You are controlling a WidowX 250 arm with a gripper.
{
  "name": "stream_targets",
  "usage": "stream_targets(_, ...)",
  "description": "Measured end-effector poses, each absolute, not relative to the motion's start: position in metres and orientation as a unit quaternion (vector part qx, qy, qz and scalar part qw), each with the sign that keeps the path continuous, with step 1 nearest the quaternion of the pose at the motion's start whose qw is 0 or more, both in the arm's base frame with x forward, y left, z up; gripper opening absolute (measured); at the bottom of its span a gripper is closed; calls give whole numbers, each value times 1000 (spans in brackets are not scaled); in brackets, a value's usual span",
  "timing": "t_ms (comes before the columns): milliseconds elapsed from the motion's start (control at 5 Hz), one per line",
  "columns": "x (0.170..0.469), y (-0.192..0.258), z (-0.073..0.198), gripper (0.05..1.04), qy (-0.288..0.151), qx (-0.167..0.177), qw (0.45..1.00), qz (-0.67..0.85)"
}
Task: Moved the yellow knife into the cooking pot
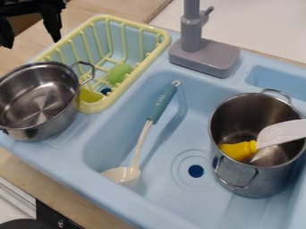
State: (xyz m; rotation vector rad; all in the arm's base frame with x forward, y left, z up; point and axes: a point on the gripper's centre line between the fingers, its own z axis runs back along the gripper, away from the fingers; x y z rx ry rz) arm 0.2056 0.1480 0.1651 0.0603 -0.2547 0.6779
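At the upper left corner, my gripper (pixel 31 35) hangs open above the wooden surface behind the dish rack, with nothing between its fingers. Far from it, on the right, a tall metal cooking pot (pixel 254 182) stands upright in the blue sink. The knife (pixel 239 150) has its yellow handle down inside this pot, and its pale, wide blade extends up to the right across the rim to the view's edge. How the handle's end rests against the pot's inside is hard to tell.
A shallower metal pot (pixel 39 127) sits at the left, beside a yellow dish rack (pixel 95 107) holding a green item (pixel 119 73). A ladle with a teal handle (pixel 163 103) lies in the basin. The grey faucet (pixel 204 56) rises at the sink's back edge.
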Motion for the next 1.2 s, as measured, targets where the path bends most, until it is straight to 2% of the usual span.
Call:
stream_targets(400, 206, 146, 160, 1000, -116, 30, 947, 298)
stream_targets(800, 215, 131, 165, 1000, -126, 32, 972, 194)
stream_targets(1200, 232, 90, 185, 1000, -179, 19, 983, 36)
